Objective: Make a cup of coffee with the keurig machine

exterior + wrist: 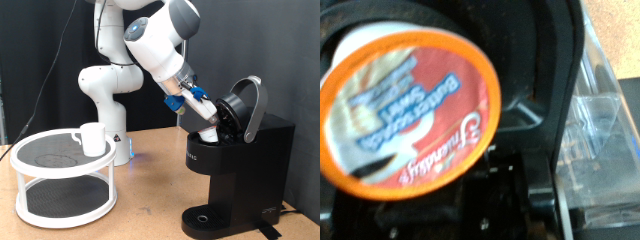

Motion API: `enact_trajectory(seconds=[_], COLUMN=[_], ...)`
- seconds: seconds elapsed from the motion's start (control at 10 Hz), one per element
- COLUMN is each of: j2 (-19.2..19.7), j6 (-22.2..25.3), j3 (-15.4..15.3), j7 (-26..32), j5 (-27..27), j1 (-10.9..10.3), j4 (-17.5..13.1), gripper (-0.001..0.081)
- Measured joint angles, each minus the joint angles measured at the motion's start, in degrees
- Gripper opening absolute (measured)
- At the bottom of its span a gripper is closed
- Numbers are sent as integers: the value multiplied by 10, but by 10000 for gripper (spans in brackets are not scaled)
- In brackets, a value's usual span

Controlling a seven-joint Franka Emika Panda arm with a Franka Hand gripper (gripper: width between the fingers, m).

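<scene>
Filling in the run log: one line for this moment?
gripper: holding pod at keurig machine | lid: open | cup: on mesh stand

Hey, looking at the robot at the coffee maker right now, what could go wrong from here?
1. The gripper holds the pod at the keurig machine with its lid up. The wrist view shows the pod tilted, so it might seat crooked or jam.
2. The cup sits on the white mesh stand, not on the drip base; brewing now would likely spill coffee.
</scene>
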State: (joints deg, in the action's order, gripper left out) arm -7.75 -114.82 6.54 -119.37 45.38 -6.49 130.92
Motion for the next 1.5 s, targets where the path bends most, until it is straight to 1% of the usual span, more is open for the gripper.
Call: enact_trajectory(seconds=[0.5,0.6,0.7,0.8,1.0,1.1,1.2,1.4,1.5], j2=[8,9,8,5,-14,-28,-45,-43,-46], j6=[-41,-46,-46,-42,-21,-21,-21,-17,-2], j3=[-20,-22,-21,-19,-9,-4,-1,0,6], j7=[-4,2,21,42,47,47,47,49,56], j5=[-8,1,22,41,44,46,47,52,70], j1=[-2,-3,-3,-2,5,10,15,15,15], j4=[24,26,27,27,29,32,42,43,40], gripper=[734,734,734,734,734,734,734,734,734])
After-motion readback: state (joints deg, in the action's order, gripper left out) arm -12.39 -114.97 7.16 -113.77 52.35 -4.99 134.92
